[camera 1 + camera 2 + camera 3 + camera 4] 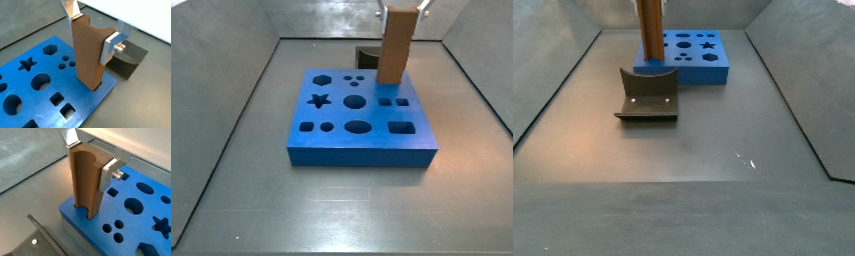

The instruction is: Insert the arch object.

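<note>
The arch object [88,55] is a tall brown piece with a curved concave channel down one face, so its top end is arch-shaped. It stands upright. My gripper [91,30] is shut on its top end, one silver finger [110,47] on each side, as both wrist views show [89,157]. Its lower end sits in a hole near a corner of the blue board [73,86] with shaped holes. A side view shows the piece [396,45] under the gripper [401,8] at the board's [358,155] far right. In another side view the piece [649,30] rises out of frame.
The dark fixture [647,95] stands on the floor beside the board [700,72], close to the piece; it also shows in both wrist views [127,60] [37,235] and behind the board [365,53]. Grey walls enclose the floor.
</note>
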